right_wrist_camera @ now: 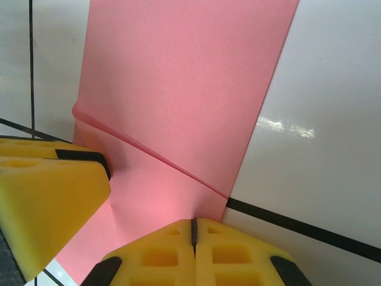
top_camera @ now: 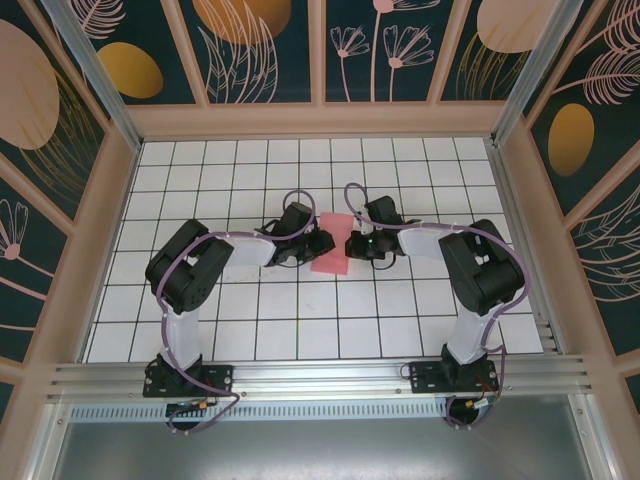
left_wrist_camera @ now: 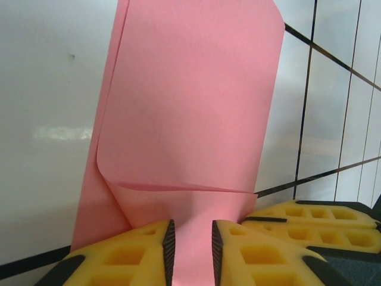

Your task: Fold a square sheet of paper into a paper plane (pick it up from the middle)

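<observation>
White grid tiles cover your counter. From their bases at its near edge, both arms reach inward and meet over the middle tiles. Your left claw stands a little open. Its yellow fingers are apart with pink showing in the gap, so it grips nothing. Your right claw is pressed tight, and the paper's edge runs right up to the seam. I judge it to be pinching the square sheet of paper. That sheet lies between the two claws at the centre of the counter. From above it looks like a narrow strip. Up close, one layer lies over another with a soft ridge beside the claws. Beyond it, bare tiles run to the leaf-patterned panels.

By my reading you are at the first fold. The sheet is doubled over, but the crease is not pressed flat. The nose folds and wing folds that make a paper plane are all left to do.
</observation>
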Tool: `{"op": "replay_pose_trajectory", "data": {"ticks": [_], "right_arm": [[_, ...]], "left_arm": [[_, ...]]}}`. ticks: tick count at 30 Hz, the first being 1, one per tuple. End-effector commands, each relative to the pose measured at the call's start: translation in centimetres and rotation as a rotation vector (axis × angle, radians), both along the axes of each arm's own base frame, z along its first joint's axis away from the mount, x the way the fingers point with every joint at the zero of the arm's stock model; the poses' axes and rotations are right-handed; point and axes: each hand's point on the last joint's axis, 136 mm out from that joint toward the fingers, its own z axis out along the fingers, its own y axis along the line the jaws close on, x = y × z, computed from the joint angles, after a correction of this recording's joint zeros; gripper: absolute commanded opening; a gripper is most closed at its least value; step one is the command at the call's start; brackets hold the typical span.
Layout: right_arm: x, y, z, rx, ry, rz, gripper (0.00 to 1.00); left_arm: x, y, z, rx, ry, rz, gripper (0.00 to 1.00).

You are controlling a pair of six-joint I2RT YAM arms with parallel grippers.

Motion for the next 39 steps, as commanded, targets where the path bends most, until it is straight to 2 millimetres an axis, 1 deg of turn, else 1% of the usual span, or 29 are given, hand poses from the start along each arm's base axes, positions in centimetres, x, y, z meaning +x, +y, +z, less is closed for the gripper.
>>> {"op": "replay_pose_trajectory", "data": {"ticks": [1,5,8,13,14,17,19,21,23,25,28,31,33,39], "right_arm": [[-3.0,-4.4,-5.6,-0.239,0.134,-0.036,0.07],[-3.0,-4.5,-5.6,-0.238,0.132,-0.036,0.07],[-3.0,-4.4,-5.5,-0.236,0.131,-0.034,0.07],[-2.9,-4.2,-5.4,-0.229,0.126,-0.032,0.07],[-2.9,-4.2,-5.3,-0.228,0.124,-0.033,0.07],[-2.8,-4.0,-5.1,-0.223,0.119,-0.031,0.07],[-2.8,-4.0,-5.0,-0.221,0.119,-0.035,0.07],[-2.8,-4.0,-4.9,-0.218,0.117,-0.035,0.07],[-2.7,-3.9,-4.8,-0.218,0.115,-0.037,0.07],[-2.7,-3.9,-4.8,-0.217,0.115,-0.037,0.06],[-2.8,-4.0,-4.9,-0.219,0.118,-0.037,0.06],[-2.8,-4.0,-5.1,-0.221,0.123,-0.038,0.06],[-2.8,-4.0,-5.2,-0.221,0.126,-0.037,0.06],[-2.9,-4.0,-5.2,-0.223,0.125,-0.036,0.06]], "left_arm": [[0.9,3.9,-2.3,0.157,0.028,0.063,0.3],[1.5,4.7,-2.5,0.188,0.023,0.07,0.34],[1.9,5.3,-2.5,0.2,0.019,0.076,0.39],[3.0,5.2,-1.7,0.212,-0.011,0.055,0.46],[3.3,5.0,-1.4,0.21,-0.022,0.047,0.47],[4.1,4.3,0.6,0.184,-0.074,0.027,0.49],[4.2,3.8,2.5,0.144,-0.116,0.009,0.48],[3.8,3.2,3.9,0.086,-0.138,-0.01,0.45],[3.2,2.5,4.5,0.029,-0.141,-0.03,0.4],[2.3,1.7,4.6,-0.022,-0.127,-0.056,0.34],[1.4,0.5,3.9,-0.044,-0.107,-0.095,0.25],[1.0,-0.3,3.1,-0.038,-0.093,-0.121,0.21],[1.0,-0.6,2.4,-0.021,-0.077,-0.127,0.19],[1.2,-0.5,0.4,0.026,-0.029,-0.121,0.19]]}}
